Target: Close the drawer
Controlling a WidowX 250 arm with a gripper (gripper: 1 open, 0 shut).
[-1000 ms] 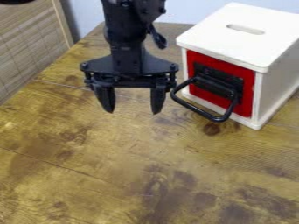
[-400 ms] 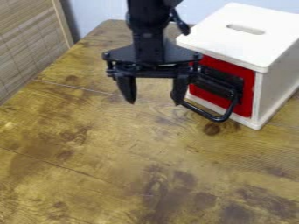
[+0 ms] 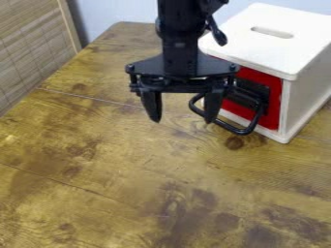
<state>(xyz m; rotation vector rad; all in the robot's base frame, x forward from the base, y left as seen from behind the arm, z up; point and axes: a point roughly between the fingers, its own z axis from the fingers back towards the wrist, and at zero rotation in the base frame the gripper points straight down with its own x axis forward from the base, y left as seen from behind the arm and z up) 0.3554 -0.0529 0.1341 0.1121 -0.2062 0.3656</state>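
The drawer (image 3: 254,95) has a red front with a black panel and sits in a white box-shaped cabinet (image 3: 274,41) at the right of the table. Its large black loop handle (image 3: 233,120) sticks out toward the left front. My black two-fingered gripper (image 3: 181,108) hangs just left of the drawer, pointing down, open with nothing between its fingers. The right finger (image 3: 207,107) overlaps the handle loop in this view; whether it touches is unclear. Part of the drawer front is hidden behind the gripper.
A worn wooden table (image 3: 116,184) fills the view, with a dark knot (image 3: 234,142) in front of the cabinet. A slatted wooden panel (image 3: 29,44) stands beyond the table's left edge.
The gripper has moved to the right, from the table's middle to right beside the drawer handle. Its jaws stayed open. The drawer and cabinet have not moved.
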